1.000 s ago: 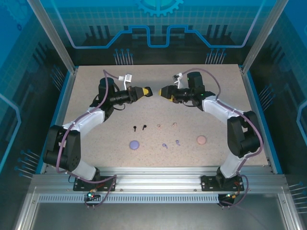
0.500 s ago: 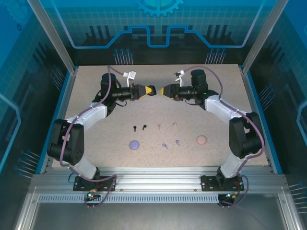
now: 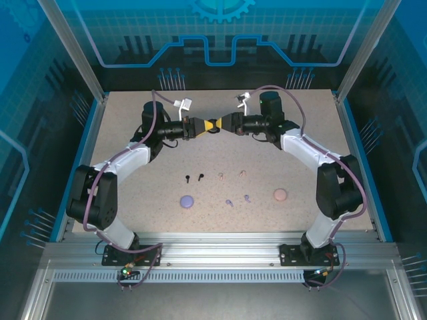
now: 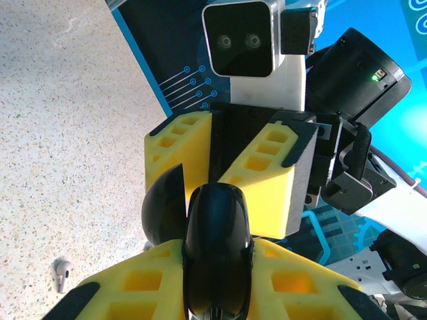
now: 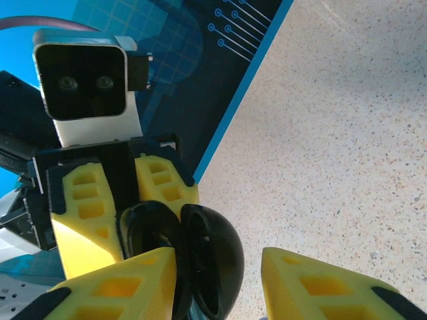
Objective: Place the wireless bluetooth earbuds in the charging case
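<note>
Top external view, left gripper (image 3: pixel 208 126) clamped on black charging case (image 4: pixel 217 247), right gripper (image 3: pixel 225 125) opposite, jaws part-spread around that case, earbuds (image 3: pixel 221 177) lying nearside.

Speckled beige table (image 3: pixel 133 220) enclosed by blue-panelled walls (image 3: pixel 213 40).

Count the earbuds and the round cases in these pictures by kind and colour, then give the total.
Black earbuds: 2
Pinkish-beige earbuds: 2
Lilac earbuds: 2
Black case: 1
Pink case: 1
Lilac case: 1
Total: 9
</note>
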Controlling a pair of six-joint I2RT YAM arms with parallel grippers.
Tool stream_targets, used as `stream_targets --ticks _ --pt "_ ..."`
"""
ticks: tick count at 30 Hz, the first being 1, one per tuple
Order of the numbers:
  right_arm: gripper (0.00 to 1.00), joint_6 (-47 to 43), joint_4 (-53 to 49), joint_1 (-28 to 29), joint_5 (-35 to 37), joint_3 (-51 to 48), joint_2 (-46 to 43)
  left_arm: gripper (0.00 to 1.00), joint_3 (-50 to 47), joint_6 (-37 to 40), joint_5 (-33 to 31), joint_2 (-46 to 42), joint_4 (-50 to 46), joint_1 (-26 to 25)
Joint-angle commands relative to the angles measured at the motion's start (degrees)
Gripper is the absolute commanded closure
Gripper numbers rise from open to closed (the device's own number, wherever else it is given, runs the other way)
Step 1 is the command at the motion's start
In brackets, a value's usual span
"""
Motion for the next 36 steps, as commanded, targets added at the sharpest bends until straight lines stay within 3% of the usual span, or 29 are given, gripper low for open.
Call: stream_targets --ticks 1,10,30,36 --pt "0.62 -0.52 -1.02 0.64 0.29 0.1 0.63 1.0 2.0 1.15 1.23 -0.28 -0.84 -0.22" --pt "0.67 -0.78 -1.28 0.22 0.87 -1.75 -0.04 1.0 2.26 1.42 0.48 -0.26 -1.12 -0.28" --pt "0.68 -3.37 -5.0 1.79 1.31 -1.77 0.44 1.0 2.78 2.03 -0.57 0.33 -1.91 -0.27" --pt "0.79 -3.51 -7.0 1.97 2.15 0.35 1.62 1.0 2.66 1.68 -0.49 0.24 -1.65 -0.28"
